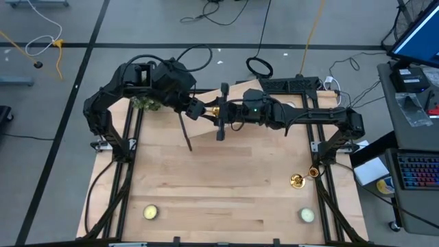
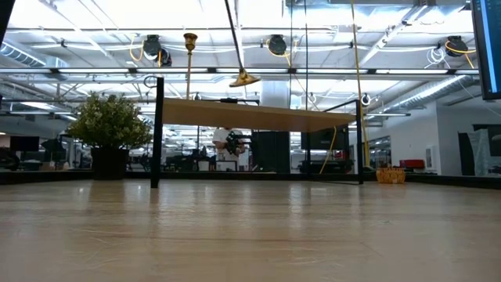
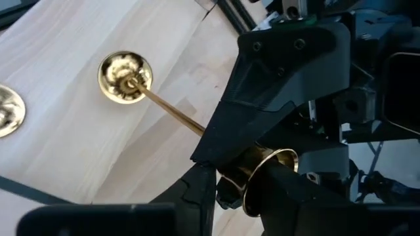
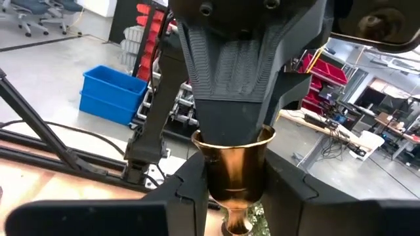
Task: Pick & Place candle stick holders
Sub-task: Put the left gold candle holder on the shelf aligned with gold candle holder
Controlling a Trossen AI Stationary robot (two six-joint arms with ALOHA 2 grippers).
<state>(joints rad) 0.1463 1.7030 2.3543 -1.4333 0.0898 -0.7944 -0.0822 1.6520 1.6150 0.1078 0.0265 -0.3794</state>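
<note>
Both arms meet high over the far middle of the table. Between them hangs a gold candle stick holder (image 1: 215,110). Its cup (image 4: 233,164) is on top, and its slim stem (image 3: 170,108) runs down to the round base (image 3: 125,77), which also shows in the low view (image 2: 244,78). My right gripper (image 4: 233,196) is shut on the cup. My left gripper (image 3: 246,200) slants down onto the cup's mouth, fingers apart. Another holder (image 1: 297,180) stands on its base at the near right, with its cup on top of the stem. A gold cup on a stem (image 2: 189,39) stands upright farther back. My right gripper pinches the cup's wall (image 4: 216,174) between its two fingers, below the flared rim. The fingers come in level from the table's right. The holder hangs nearly upright below them, its base clear of the table. My left gripper has one finger (image 3: 302,203) at the cup's mouth and the other (image 3: 197,196) outside the rim (image 3: 272,160). It slants down from the left. I cannot tell whether it touches the cup.
Two pale tealight discs (image 1: 151,213) (image 1: 306,215) lie near the front edge. A pale wood board (image 3: 79,151) lies under the hanging base, and a gold disc (image 3: 5,111) sits on it. Dark frame rails (image 1: 127,171) (image 1: 329,192) run down both sides.
</note>
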